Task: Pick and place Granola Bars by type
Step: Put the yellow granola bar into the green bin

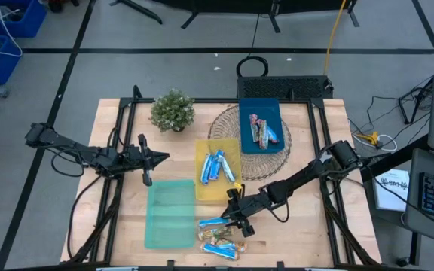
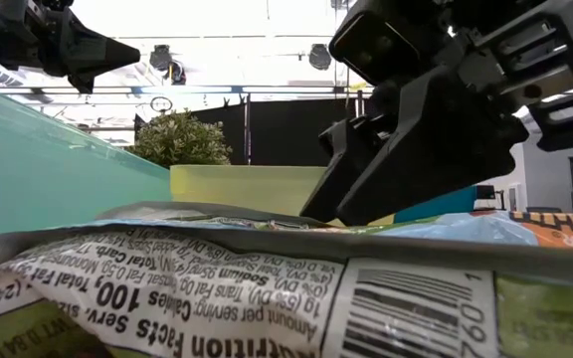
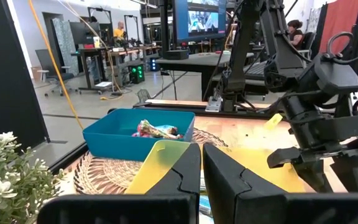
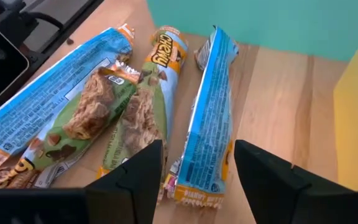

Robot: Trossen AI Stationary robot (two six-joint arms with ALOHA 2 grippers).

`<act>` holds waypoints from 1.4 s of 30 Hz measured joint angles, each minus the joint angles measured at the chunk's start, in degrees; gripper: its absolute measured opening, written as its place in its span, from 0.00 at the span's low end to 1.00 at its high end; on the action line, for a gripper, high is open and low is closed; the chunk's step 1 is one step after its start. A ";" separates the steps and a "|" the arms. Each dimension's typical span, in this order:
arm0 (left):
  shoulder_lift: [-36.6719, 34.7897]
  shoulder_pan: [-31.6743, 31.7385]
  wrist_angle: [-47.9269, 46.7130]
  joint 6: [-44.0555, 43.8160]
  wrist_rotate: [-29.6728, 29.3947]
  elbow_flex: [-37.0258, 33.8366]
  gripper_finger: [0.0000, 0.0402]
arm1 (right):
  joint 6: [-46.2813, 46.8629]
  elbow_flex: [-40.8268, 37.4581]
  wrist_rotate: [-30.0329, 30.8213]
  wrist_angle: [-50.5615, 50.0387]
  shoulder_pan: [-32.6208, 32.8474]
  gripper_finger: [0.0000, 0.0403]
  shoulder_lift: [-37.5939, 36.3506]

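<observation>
1. High view: A wooden surface (image 1: 300, 226) carried a green tray (image 1: 169, 213), a yellow tray (image 1: 217, 169) holding blue-and-white granola bars (image 1: 215, 167), and a blue tray (image 1: 261, 125) with more bars, set on a woven mat (image 1: 228, 124). A potted plant (image 1: 172, 111) stood near the far edge. The right gripper (image 1: 234, 219) hung over a loose cluster of bars (image 1: 221, 237) at the near edge, just beside the green tray. The left gripper (image 1: 157, 157) hovered at the surface's left side, just beyond the green tray's far end.

2. Low view: A wrapper's nutrition label (image 2: 197, 288) filled the foreground. The right gripper (image 2: 406, 159) loomed dark just behind it, in front of the yellow tray.

3. Left wrist view: The left gripper's fingers (image 3: 185, 180) were pressed together, holding nothing, and pointed toward the blue tray.

4. Right wrist view: The right gripper's fingers (image 4: 138, 177) were spread on either side of 1 blue-and-white bar (image 4: 209, 118) lying on the wood, not squeezing it. Green-and-gold bars (image 4: 123, 109) lay just beside it.
</observation>
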 joint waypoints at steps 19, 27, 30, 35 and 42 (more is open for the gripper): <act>-0.01 0.02 -0.02 0.00 0.00 0.00 0.06 | 5.22 0.17 0.01 -4.92 0.55 0.41 -0.20; -0.01 0.00 0.00 0.00 0.00 0.00 0.06 | 5.16 0.02 0.02 -5.89 2.50 0.39 -0.15; -0.01 0.00 -0.01 -0.02 0.00 0.00 0.06 | 5.62 0.00 0.04 -5.91 2.44 0.38 -0.17; -0.01 0.01 0.00 0.00 -0.01 0.00 0.06 | 6.08 0.00 0.07 -5.85 1.98 0.35 -0.17; -0.01 0.00 -0.01 0.00 0.00 0.00 0.06 | 5.81 0.00 1.74 -5.76 0.95 0.32 -0.17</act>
